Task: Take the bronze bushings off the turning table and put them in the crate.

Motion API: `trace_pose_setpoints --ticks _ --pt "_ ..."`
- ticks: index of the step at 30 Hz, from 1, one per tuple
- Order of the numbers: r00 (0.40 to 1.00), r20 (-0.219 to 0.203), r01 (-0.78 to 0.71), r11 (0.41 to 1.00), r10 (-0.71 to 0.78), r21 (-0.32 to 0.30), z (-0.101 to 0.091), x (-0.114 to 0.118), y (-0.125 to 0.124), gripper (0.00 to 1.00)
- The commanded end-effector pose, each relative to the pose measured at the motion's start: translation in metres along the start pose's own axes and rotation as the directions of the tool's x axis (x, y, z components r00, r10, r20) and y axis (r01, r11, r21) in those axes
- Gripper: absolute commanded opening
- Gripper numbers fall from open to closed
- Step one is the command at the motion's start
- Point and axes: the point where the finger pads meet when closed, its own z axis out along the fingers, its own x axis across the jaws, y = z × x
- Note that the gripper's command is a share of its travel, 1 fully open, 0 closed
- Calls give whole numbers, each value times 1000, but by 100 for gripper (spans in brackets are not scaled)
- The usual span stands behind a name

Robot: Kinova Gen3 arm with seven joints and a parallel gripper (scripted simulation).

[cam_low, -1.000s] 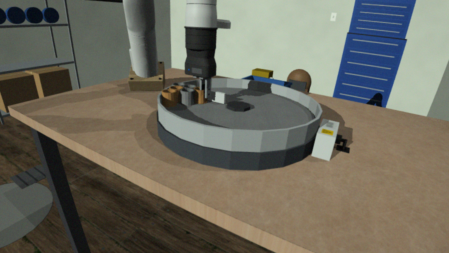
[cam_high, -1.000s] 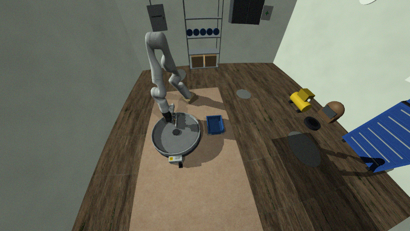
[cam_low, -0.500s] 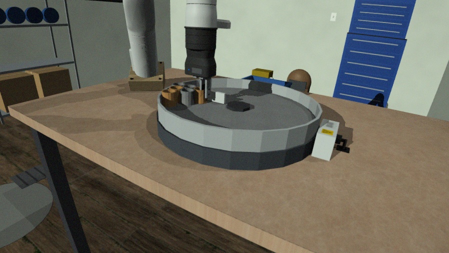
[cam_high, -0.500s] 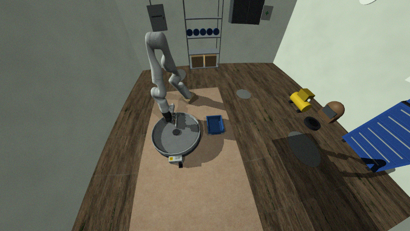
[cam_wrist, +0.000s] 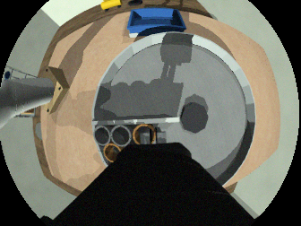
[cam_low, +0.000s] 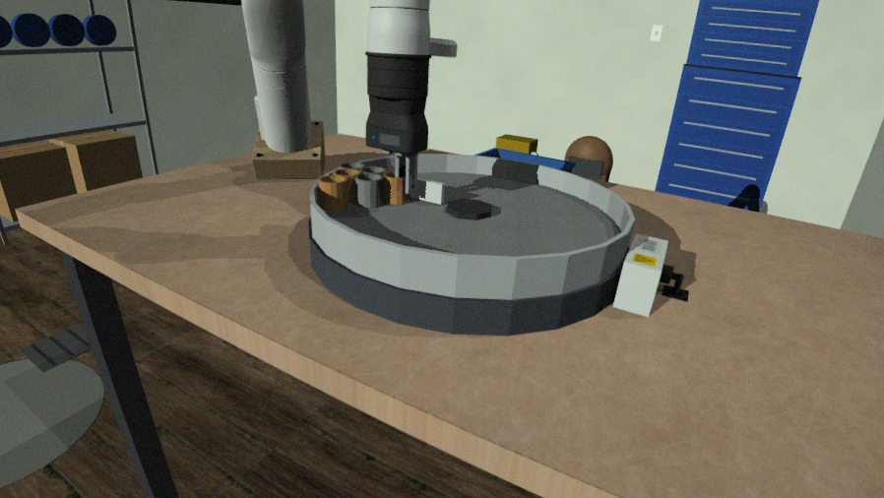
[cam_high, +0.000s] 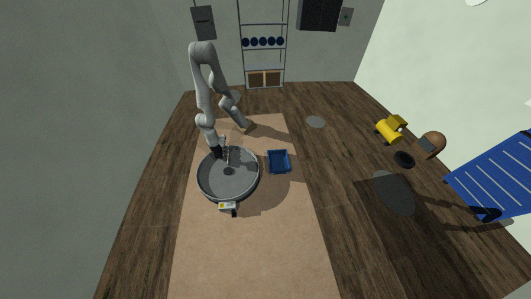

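Standing upright inside the turning table (cam_high: 227, 189) (cam_low: 482, 272) (cam_wrist: 224, 90), the nearest bronze bushing (cam_low: 392, 188) (cam_wrist: 134, 133) to the pale divider (cam_low: 432, 192) (cam_wrist: 134, 120) is pinched by its wall. The gripper (cam_high: 226, 158) (cam_low: 405, 185) (cam_wrist: 153, 133) is narrow, one finger inside the bore, one outside, probably because its neighbours leave little room around it. Steel bushings (cam_low: 369, 190) (cam_wrist: 130, 135) sit close left, and must stay; another bronze one (cam_low: 334, 193) (cam_wrist: 104, 152) waits beyond. Right of the table, the crate (cam_high: 287, 163) (cam_low: 537, 158) (cam_wrist: 156, 12) stands close, presumably for a short carry.

To my distant eye, no visible change between the earlier top and exterior views and now.
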Motion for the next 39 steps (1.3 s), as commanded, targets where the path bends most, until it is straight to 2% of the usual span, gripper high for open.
trace_pose_setpoints --ticks 1,8,20,25,39 --pt "1000 -1 0 1000 0 0 0 0 0 0" --pt "1000 -1 0 1000 0 0 -8 0 0 0" --pt "1000 -1 0 1000 0 0 -8 0 0 0" --pt "1000 0 -1 1000 1 0 -15 0 0 0" --pt "1000 0 -1 1000 1 -1 -18 0 1 0"
